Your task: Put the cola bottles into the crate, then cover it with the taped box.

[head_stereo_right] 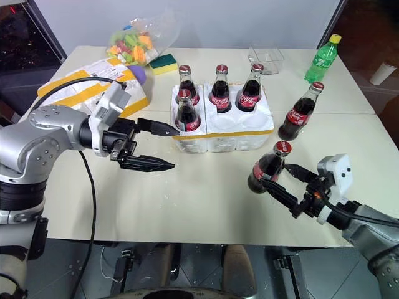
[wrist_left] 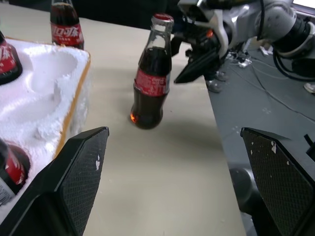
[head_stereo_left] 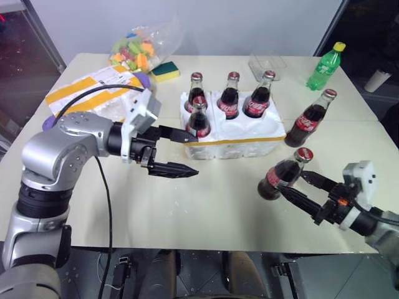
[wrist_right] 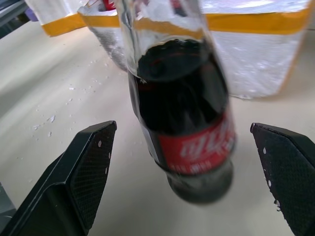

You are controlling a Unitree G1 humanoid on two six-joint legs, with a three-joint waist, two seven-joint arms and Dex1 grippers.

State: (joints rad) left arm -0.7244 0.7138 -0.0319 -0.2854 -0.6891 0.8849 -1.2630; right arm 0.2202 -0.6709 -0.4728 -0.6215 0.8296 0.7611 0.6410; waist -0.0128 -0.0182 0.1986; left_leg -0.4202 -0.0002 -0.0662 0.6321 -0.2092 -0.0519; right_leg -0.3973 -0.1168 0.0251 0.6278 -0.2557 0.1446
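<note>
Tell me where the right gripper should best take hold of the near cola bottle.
Probably at the labelled body of the near bottle, coming level from the table's near right side, where the open right gripper already straddles it. It stands upright, widest at the label, and the neck is narrow.

Two crate (head_stereo_left: 249, 142) wells free; bottles (head_stereo_left: 229, 98) flank them.

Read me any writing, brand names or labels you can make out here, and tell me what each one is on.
"Coca-Cola" script: white on the red label of the cola bottle nearest the right gripper; the other cola bottles' labels look alike.
White characters on that bottle's label in the right wrist view: blurred, unreadable.
White shipping label on the taped box: print too small to read.
Green plastic bottle: label unreadable.
</note>
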